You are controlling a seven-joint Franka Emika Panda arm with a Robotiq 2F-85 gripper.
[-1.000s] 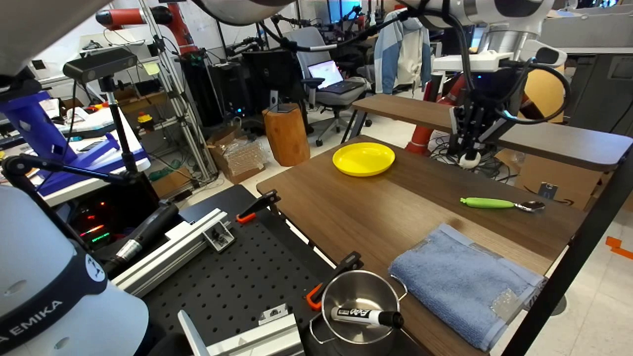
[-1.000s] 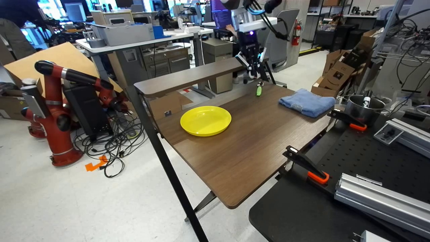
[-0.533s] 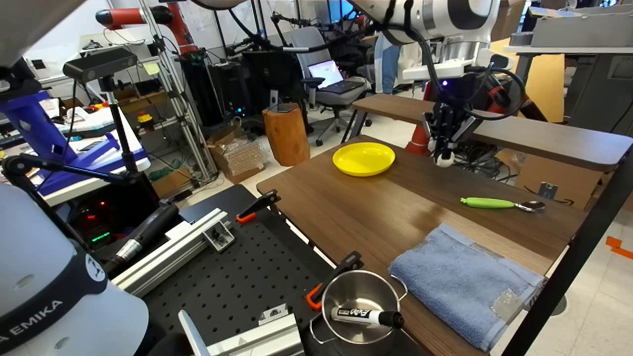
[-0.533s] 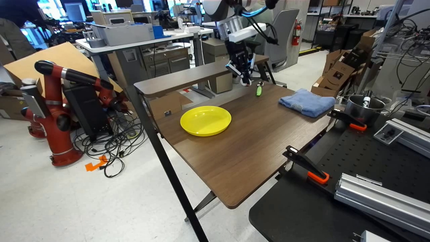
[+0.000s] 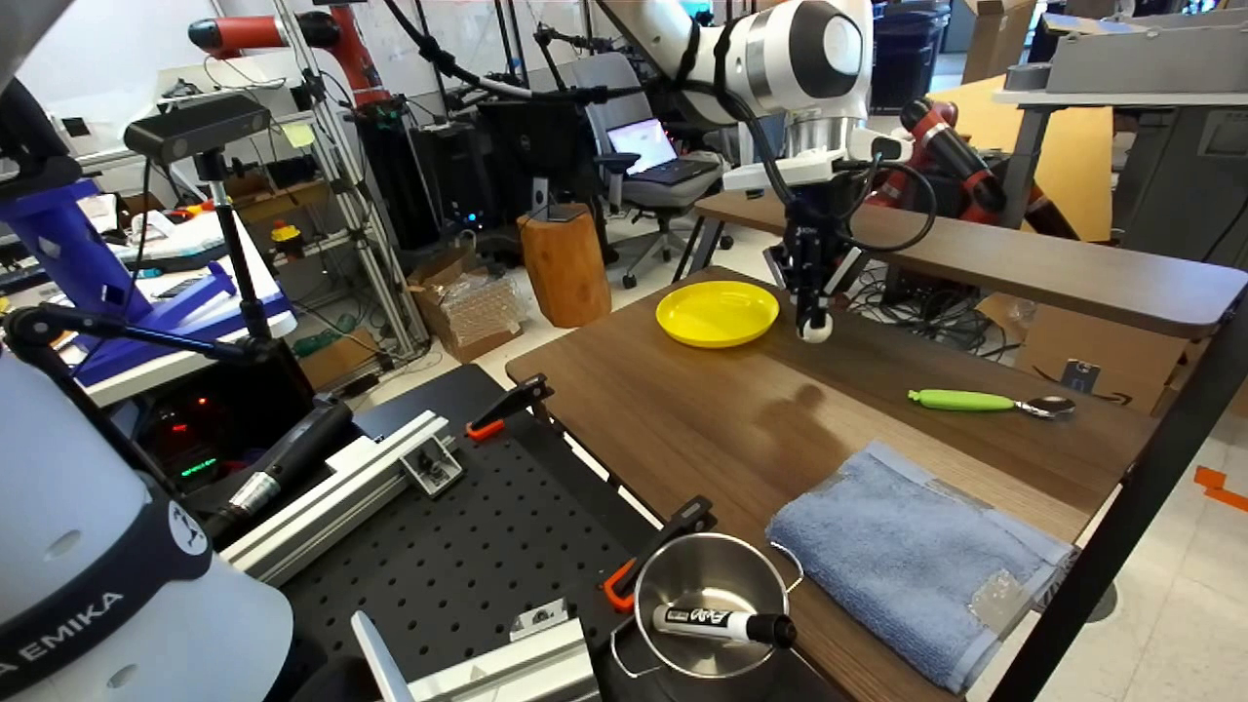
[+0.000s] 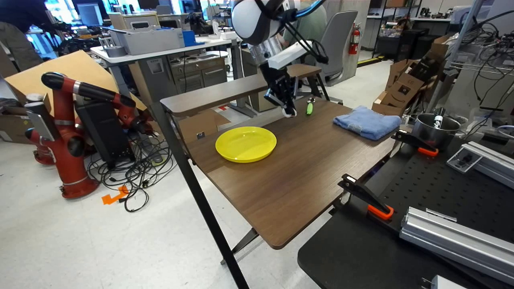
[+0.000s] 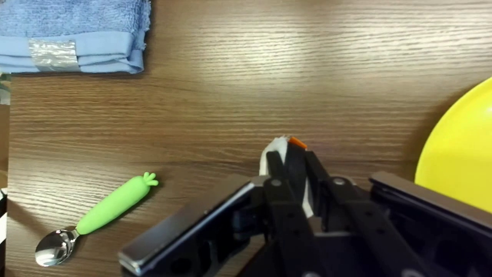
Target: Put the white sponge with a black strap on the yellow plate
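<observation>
Evidently, the claw (image 7: pixel 293 156) is pinching the black-strapped white sponge (image 5: pixel 817 331); this carrying step is likely calling for centring above the yellow plate (image 5: pixel 718 315) next.

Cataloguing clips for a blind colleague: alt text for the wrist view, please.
Gripper holding the white sponge with a black strap over a brown table, the yellow plate cut off at right. Green-handled spoon lower left, folded blue cloth upper left.

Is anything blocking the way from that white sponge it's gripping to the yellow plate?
Nothing visible: beyond the robot's own fingers, only tabletop shows between the sponge and the plate. The spoon and towel lie on the opposite side of the sponge from the plate.
</observation>
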